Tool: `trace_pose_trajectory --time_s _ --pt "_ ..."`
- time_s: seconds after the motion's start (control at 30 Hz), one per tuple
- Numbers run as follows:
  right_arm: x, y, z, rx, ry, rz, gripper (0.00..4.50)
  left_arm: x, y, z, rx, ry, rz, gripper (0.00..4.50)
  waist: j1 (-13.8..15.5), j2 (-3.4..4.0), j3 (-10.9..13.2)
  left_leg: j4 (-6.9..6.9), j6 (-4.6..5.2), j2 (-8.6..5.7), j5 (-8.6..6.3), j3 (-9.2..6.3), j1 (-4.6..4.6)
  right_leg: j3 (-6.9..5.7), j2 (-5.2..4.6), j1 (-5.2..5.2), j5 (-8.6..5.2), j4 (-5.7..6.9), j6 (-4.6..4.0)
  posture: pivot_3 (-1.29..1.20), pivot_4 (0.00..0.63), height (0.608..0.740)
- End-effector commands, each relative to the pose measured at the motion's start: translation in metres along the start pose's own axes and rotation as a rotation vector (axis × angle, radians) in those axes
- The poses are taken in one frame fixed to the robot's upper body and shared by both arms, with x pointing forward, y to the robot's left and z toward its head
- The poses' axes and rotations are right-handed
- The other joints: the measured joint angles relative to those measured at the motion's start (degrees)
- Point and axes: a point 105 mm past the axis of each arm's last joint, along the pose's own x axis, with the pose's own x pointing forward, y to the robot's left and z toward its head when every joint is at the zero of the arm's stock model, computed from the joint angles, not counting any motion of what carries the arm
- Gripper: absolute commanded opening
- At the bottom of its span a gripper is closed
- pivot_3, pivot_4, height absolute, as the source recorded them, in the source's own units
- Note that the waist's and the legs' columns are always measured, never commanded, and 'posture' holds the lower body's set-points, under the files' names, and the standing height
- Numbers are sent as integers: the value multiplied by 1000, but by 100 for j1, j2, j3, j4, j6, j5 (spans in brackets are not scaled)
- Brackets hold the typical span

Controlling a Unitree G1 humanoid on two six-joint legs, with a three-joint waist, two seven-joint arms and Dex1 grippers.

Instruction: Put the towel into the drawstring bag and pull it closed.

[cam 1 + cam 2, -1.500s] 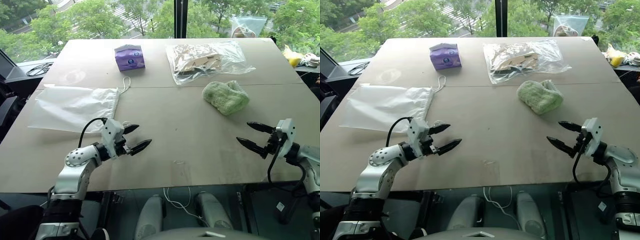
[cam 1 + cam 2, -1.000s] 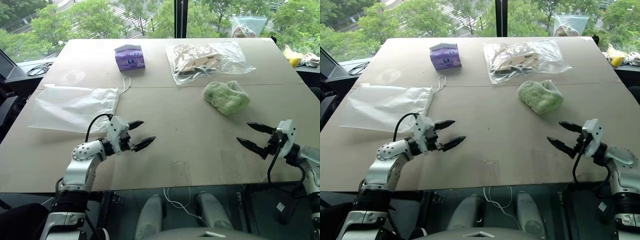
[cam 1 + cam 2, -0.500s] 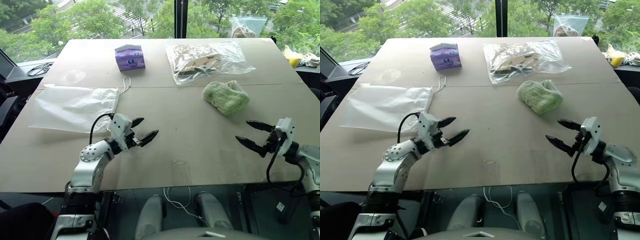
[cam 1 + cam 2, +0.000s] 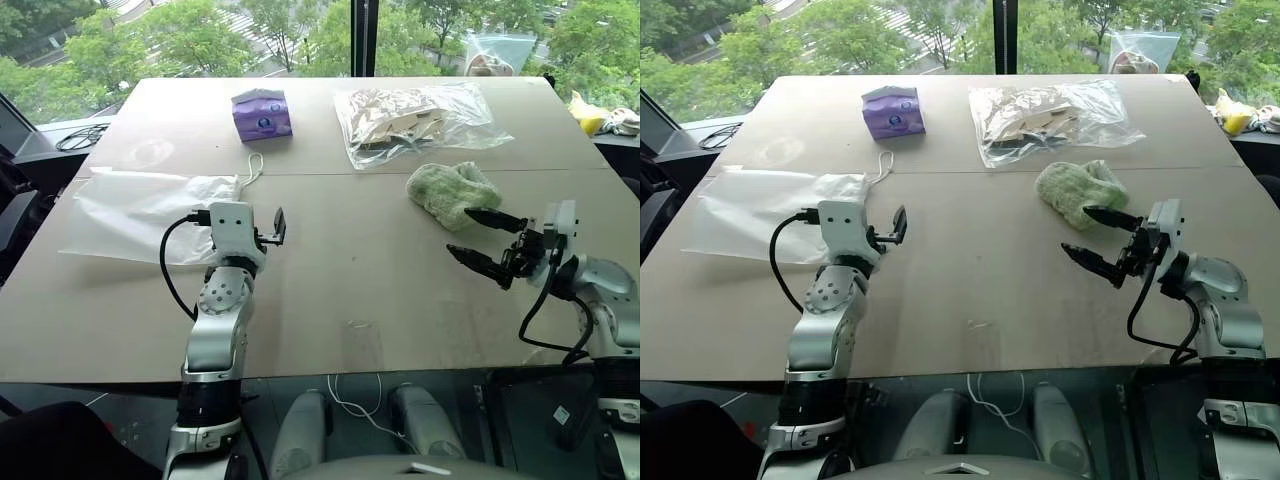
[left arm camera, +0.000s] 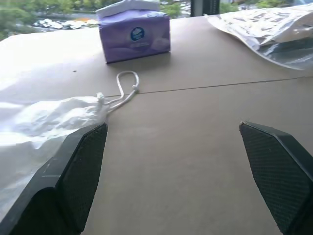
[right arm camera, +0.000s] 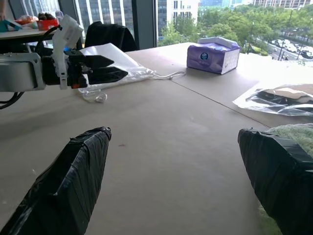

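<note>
The light green towel lies bunched on the right half of the table. My right gripper hovers open just in front of it; its far finger stands at the towel's near edge, and I cannot tell whether they touch. The translucent white drawstring bag lies flat on the left, with its cord loop trailing toward the table's middle. Near the bag's gathered mouth, my left gripper points away from me, open and empty.
A purple tissue pack stands behind the cord loop. A clear plastic bag of tan pieces lies behind the towel. Another clear bag sits at the far right corner. Bare tabletop separates the two grippers.
My left gripper has swung from pointing right to pointing away from me, rising beside the bag's mouth. My right gripper has moved up and left, toward the towel. Both stayed open.
</note>
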Motion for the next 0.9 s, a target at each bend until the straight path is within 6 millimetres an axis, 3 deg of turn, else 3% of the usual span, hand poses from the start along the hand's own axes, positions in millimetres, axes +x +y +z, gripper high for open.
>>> trace_pose_trajectory --time_s 0.03,0.3,0.53,0.67,0.77,0.9 --pt "4 1 12 -32 -36 22 4474 4 28 -6 46 45 134 4448 -10 0 0 0 0 0 0 1 1 0 0 0 0 0 0 0 150 740" --pt "6 0 11 -36 -42 13 4474 12 41 -25 129 125 147 4448 1 0 0 0 0 -1 0 0 -1 -2 0 0 0 0 0 0 150 740" --pt "2 0 10 -38 -36 -3 4474 16 60 -33 106 163 214 4448 -9 0 0 -1 0 -2 0 -2 0 -3 -1 0 0 1 0 0 150 740" --pt "-1 -1 10 -43 -36 -17 4474 14 68 -48 17 228 253 4448 -12 0 0 -1 0 -2 0 -2 1 -3 -1 0 1 2 0 0 150 740" --pt "-2 -1 9 -45 -36 -26 4500 11 71 -61 -67 279 281 3687 -16 0 -1 0 0 -1 0 -2 4 -3 -1 1 1 2 1 0 150 740" --pt "-3 -2 9 -53 -38 -42 4500 8 72 -71 -116 317 284 1847 -27 3 -3 -1 0 -1 0 -1 10 -3 -1 6 1 3 1 0 150 740"
